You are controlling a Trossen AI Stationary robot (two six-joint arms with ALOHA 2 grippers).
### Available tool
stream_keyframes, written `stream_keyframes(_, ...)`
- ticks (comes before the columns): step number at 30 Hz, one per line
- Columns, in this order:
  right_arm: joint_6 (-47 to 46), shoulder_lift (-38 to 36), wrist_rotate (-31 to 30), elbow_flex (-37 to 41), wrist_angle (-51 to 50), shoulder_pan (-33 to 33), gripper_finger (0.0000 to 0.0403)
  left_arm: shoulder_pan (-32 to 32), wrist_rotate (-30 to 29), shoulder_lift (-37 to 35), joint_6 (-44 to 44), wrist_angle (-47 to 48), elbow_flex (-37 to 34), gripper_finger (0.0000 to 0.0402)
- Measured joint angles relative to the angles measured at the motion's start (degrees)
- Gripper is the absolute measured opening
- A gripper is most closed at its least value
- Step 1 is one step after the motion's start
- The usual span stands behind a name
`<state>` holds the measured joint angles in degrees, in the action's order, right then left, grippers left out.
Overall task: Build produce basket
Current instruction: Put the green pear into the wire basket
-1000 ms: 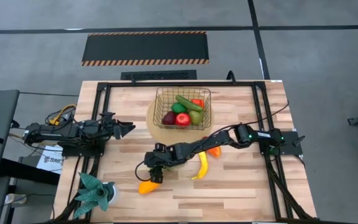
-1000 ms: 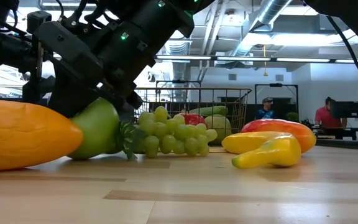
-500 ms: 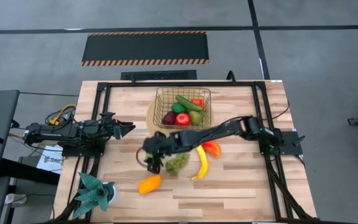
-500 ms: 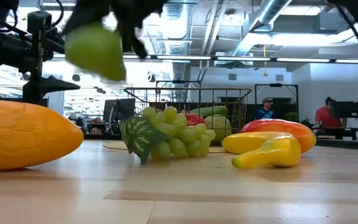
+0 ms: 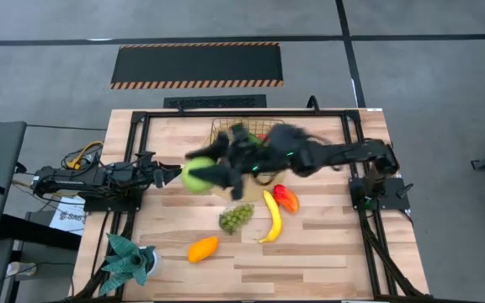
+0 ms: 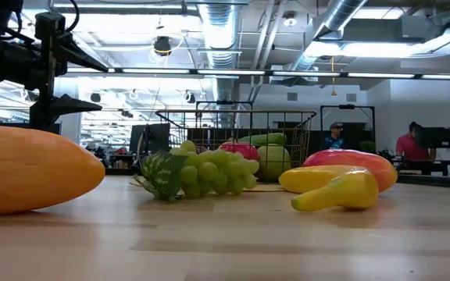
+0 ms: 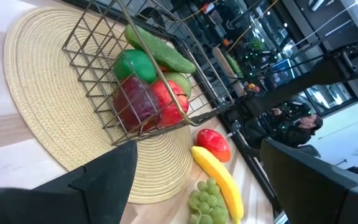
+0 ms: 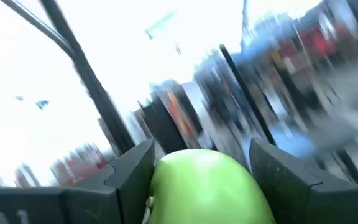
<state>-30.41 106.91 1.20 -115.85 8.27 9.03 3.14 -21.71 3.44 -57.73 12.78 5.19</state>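
- Your right gripper [image 8: 197, 186] is clamped on a green pear [image 5: 196, 175] — held in the air just left of the basket [image 5: 226, 128], between it and the left gripper [image 5: 168, 174]
- The basket sits on a round woven mat [image 7: 48, 124] and holds a cucumber [image 7: 160, 48], a green fruit [image 7: 135, 65] and red apples [image 7: 157, 102]
- In front of the basket, on the table [image 5: 327, 252]: grapes [image 5: 237, 217], a banana [image 5: 271, 217], a red-orange mango [image 5: 286, 198] — farther out, an orange-yellow fruit [image 5: 202, 249]
- Your left gripper waits well left of the basket, fingers spread wide and empty
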Motion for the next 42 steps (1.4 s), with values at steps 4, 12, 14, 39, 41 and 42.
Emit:
stream_keyframes(4, 0.21, -2.06, -0.05, -0.02, 12.42, 1.61, 0.0259, 0.0, -0.02, 0.0, -0.47, -0.04, 0.0, 0.0328)
stream_keyframes(12, 0.43, -1.7, -1.3, -0.01, 27.74, 3.9, 0.0259, 0.0, -0.04, 0.0, -1.33, -0.09, 0.0, 0.0328)
stream_keyframes(14, 0.44, -1.64, -1.38, 0.0, 28.81, 4.26, 0.026, 0.0, -0.06, 0.0, -1.49, -0.09, 0.0, 0.0328)
stream_keyframes(39, 35.49, -1.51, -37.48, 0.0, -4.44, 0.6, 0.026, 0.0, -0.74, 0.0, -4.63, 0.68, 0.15, 0.0328)
stream_keyframes(41, 31.88, -0.59, -37.34, -0.04, -10.83, -1.05, 0.026, 0.0, -0.76, 0.0, -4.63, 1.28, 0.24, 0.0328)
stream_keyframes(42, 30.2, -0.11, -37.24, -0.13, -13.79, -1.94, 0.026, 0.0, -0.77, 0.01, -4.62, 1.58, 0.28, 0.0328)
